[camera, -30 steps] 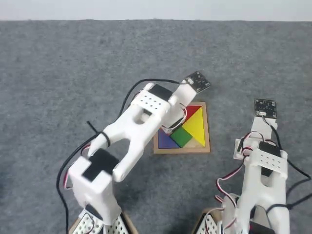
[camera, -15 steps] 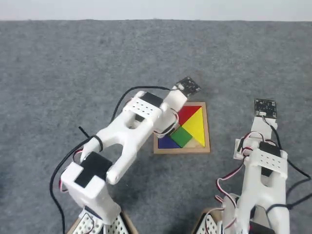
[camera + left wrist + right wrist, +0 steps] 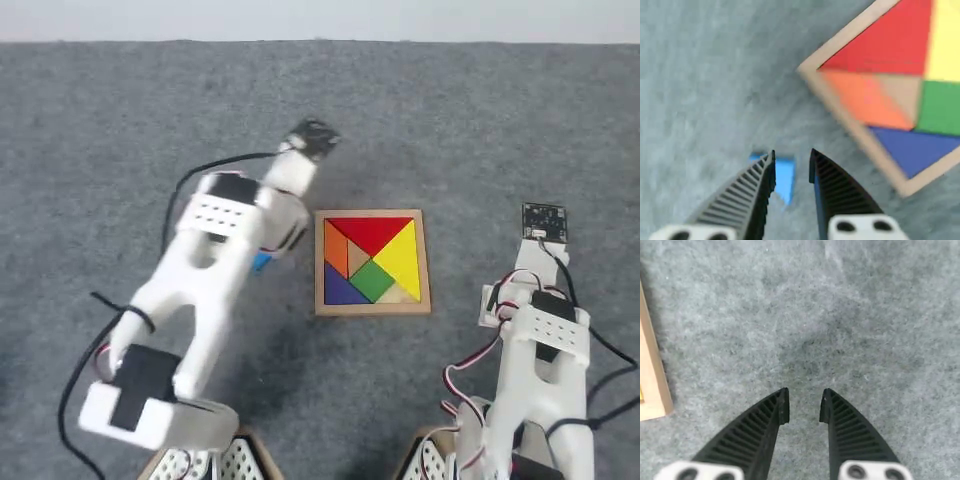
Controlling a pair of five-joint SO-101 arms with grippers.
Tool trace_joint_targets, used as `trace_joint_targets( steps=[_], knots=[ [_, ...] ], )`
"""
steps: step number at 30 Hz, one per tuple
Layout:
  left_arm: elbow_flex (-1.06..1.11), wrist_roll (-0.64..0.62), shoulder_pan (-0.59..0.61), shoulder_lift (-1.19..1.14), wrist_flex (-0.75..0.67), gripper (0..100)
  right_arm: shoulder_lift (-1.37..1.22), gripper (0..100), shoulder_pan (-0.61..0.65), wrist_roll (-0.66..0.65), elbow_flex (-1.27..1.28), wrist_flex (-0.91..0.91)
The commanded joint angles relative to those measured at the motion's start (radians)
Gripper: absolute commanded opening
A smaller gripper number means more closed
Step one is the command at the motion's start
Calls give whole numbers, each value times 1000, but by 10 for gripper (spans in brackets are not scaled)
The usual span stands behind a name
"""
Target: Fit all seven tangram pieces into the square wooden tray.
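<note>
Two arms at a grey felt-like mat (image 3: 150, 120).

**Left gripper** (image 3: 791, 165): the two black ribbed fingers (image 3: 760, 187) are spread by a narrow gap and pinch nothing. A light blue flat piece (image 3: 785, 175) lies on the mat directly beneath that gap, and both fingers cover parts of its edges. In the high view the same piece (image 3: 262, 262) peeks out from under the white left arm, just beside the tray but not in it.

**Square wooden tray** (image 3: 372, 306): it lies flat on the mat, just ahead of the left gripper's tips and off to the side facing the other arm. Its nearest rim (image 3: 840, 109) runs obliquely past the fingertips. Seated inside it are:
- a red triangle (image 3: 370, 234);
- a yellow triangle (image 3: 405, 258);
- an orange piece (image 3: 336, 255), closest to the left gripper;
- a green square (image 3: 373, 280);
- a dark blue triangle (image 3: 340, 290).

Pale tan patches (image 3: 405, 292) show among the colours. The pictures do not settle whether these are bare tray floor or wood-coloured pieces.

**Right gripper** (image 3: 804, 407): the fingers are slightly parted and hold nothing. Only grey mat lies beneath and ahead of the tips. One corner of the tray (image 3: 649, 365) lies off to the side facing the left arm, near the gripper but apart from it.
</note>
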State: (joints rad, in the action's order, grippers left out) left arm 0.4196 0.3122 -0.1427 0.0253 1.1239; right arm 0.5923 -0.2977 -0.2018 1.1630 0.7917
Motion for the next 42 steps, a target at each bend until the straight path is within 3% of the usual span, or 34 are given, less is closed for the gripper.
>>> trace_joint_targets(
  steps=[1,7,12,25,42],
  knots=[
    [16,2,149,38,8,109,44,125,8,3,-14,-18],
    [21,6,249,-58,11,130,44,125,25,3,-11,-18],
    [21,6,209,-89,9,182,44,125,39,3,-8,-18],
    [53,0,114,-97,0,182,44,125,42,3,-8,-18],
    [130,6,114,-101,-117,184,44,125,42,3,-8,-18]
  ],
)
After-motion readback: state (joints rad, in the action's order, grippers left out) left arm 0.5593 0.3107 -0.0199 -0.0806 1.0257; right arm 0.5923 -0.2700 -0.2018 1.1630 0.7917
